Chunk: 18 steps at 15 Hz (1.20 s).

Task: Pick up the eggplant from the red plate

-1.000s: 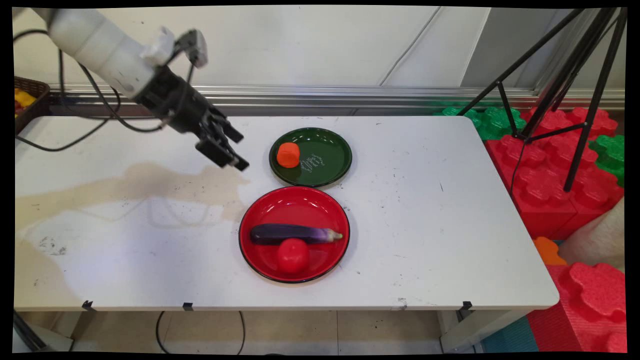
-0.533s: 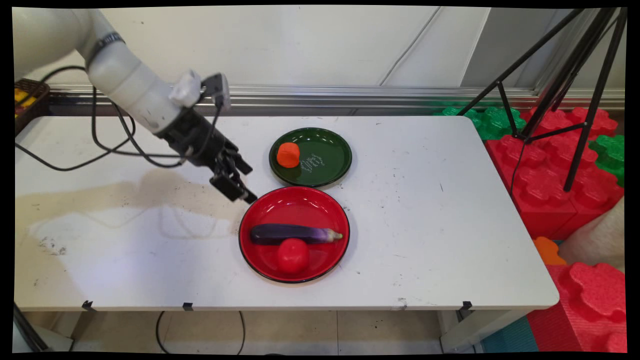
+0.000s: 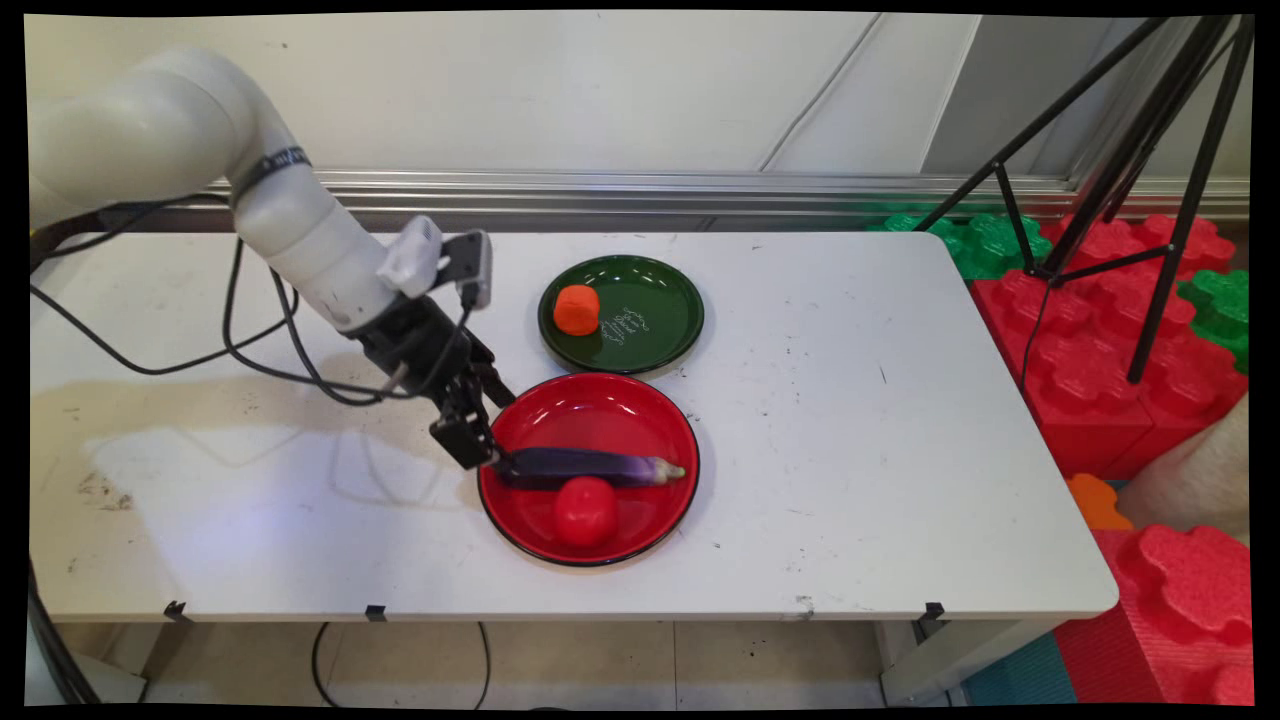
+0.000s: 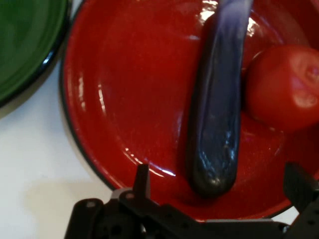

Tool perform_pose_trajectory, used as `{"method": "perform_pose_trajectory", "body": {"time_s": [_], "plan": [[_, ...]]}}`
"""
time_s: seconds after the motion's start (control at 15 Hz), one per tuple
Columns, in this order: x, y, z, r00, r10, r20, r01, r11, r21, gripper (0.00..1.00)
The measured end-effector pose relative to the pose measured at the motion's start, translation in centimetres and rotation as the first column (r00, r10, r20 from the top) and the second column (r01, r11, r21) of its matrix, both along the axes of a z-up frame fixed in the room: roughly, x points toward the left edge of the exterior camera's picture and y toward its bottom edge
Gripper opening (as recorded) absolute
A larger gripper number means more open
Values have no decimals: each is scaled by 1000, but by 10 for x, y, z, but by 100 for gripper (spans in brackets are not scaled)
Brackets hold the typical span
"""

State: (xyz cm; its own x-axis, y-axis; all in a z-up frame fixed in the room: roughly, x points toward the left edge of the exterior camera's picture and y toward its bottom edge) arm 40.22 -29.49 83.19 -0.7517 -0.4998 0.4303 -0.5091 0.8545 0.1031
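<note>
A purple eggplant (image 3: 585, 467) lies across the red plate (image 3: 590, 405), with a red tomato (image 3: 584, 510) touching its near side. My gripper (image 3: 487, 452) is low over the plate's left rim, right at the eggplant's blunt end. In the hand view the eggplant (image 4: 217, 119) runs up from between my open fingers (image 4: 143, 180), its blunt end in the gap, and the tomato (image 4: 284, 87) sits to its right on the red plate (image 4: 129, 89). Nothing is gripped.
Behind the red plate a green plate (image 3: 655, 320) holds an orange piece (image 3: 576, 309); its rim shows in the hand view as the green plate (image 4: 25, 45). A black tripod (image 3: 1130, 180) and red and green foam blocks (image 3: 1100, 350) stand to the table's right.
The arm has swung down and to the right, from above the bare table left of the green plate to the red plate's left rim at the eggplant's end.
</note>
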Motion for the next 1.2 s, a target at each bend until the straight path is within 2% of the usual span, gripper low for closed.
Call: {"method": "perform_pose_trajectory", "body": {"time_s": [0.47, 1.0, 1.07, 1.2], "plan": [[-16, -1, -29, 997, -64, 44, 64, 998, 10, 100], [-25, -1, -47, 994, -85, 75, 85, 996, -4, 100], [-26, -1, -48, 993, -86, 75, 87, 996, -7, 0], [-28, -1, -50, 993, -89, 77, 90, 996, -12, 0]]}}
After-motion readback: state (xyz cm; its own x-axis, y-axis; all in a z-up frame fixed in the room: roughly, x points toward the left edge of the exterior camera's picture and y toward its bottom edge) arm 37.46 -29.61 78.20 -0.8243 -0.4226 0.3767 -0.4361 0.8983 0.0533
